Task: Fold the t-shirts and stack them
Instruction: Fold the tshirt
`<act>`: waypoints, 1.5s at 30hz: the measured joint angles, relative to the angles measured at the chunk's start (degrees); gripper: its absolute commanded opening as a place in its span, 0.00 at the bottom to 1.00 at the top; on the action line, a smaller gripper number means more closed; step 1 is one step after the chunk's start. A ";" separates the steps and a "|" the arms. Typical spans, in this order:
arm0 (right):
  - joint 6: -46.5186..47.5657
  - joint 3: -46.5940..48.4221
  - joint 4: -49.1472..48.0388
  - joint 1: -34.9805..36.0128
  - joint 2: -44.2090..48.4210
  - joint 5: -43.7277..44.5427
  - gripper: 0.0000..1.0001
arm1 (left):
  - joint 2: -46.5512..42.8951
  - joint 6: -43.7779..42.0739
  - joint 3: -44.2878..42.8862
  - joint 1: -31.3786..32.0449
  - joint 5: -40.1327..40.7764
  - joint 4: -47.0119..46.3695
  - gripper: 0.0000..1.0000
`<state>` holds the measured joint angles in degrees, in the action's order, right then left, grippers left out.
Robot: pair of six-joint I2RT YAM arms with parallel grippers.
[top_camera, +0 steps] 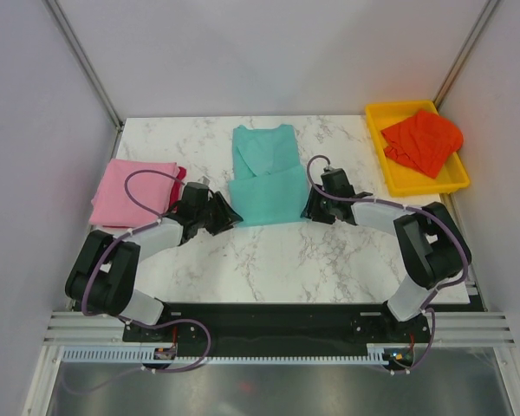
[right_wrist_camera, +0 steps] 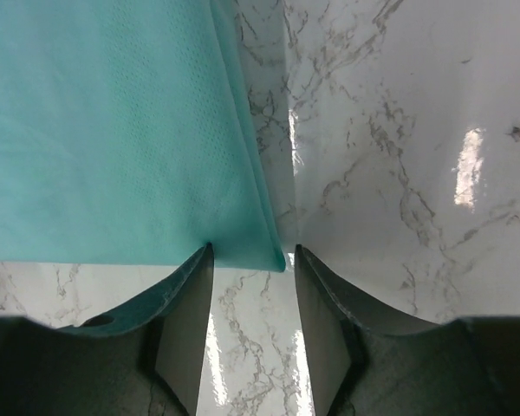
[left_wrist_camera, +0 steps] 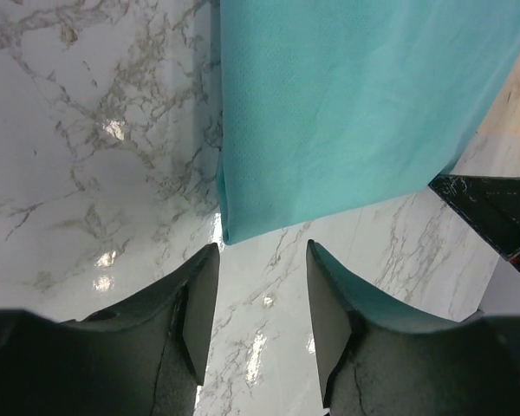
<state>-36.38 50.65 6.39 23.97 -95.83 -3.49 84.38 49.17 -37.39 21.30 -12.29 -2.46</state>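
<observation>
The teal t-shirt [top_camera: 267,178] is lying flat, half folded, mid desk [top_camera: 329,260]. The pink t-shirt [top_camera: 134,191] is lying folded at left, over the crimson t-shirt [top_camera: 180,178]. The orange-red t-shirt [top_camera: 423,141] is sitting crumpled in the tray [top_camera: 420,185].

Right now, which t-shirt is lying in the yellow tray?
The orange-red t-shirt, bunched in the yellow tray at the far right. The teal t-shirt lies on the marble table itself, the pink t-shirt on the crimson one.

The top camera looks down from behind over the whole table [top_camera: 269,260]. Both wrist cameras sit close, facing near corners of the teal shirt [top_camera: 264,186], seen in every view.
</observation>
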 measured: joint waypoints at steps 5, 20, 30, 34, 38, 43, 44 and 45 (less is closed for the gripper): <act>-1.27 0.48 -4.00 -1.33 -3.06 -2.69 0.36 | 0.70 0.02 0.52 0.00 0.28 -2.10 0.51; -2.64 -0.39 -5.90 -2.45 -4.04 -5.40 0.00 | 3.45 0.42 2.01 0.48 1.68 -4.04 0.49; -2.91 -0.83 -6.08 -2.45 -3.74 -5.95 0.00 | 10.54 2.25 -2.43 0.48 1.38 -6.58 0.02; -3.37 -3.15 -6.43 -2.45 -1.25 -6.38 0.00 | 10.38 2.19 -2.27 0.59 1.29 -7.13 0.02; -4.46 -7.32 -6.95 -2.43 4.33 -8.59 0.00 | 6.88 1.95 0.35 0.59 0.79 -6.97 0.02; -5.68 -13.97 -7.17 -1.97 13.05 -12.09 0.00 | -0.17 1.51 5.16 1.27 -1.44 -7.04 0.02; -5.73 -15.04 -6.99 -1.86 14.75 -12.55 0.00 | -1.36 1.40 6.16 1.53 -1.92 -7.21 0.02; -5.75 -15.82 -6.71 -1.73 16.09 -13.00 0.00 | -2.47 1.31 7.30 1.81 -2.54 -7.43 0.02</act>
<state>-42.13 34.83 -0.32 22.24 -79.75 -16.49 81.91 50.48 -30.09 23.11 -14.83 -9.89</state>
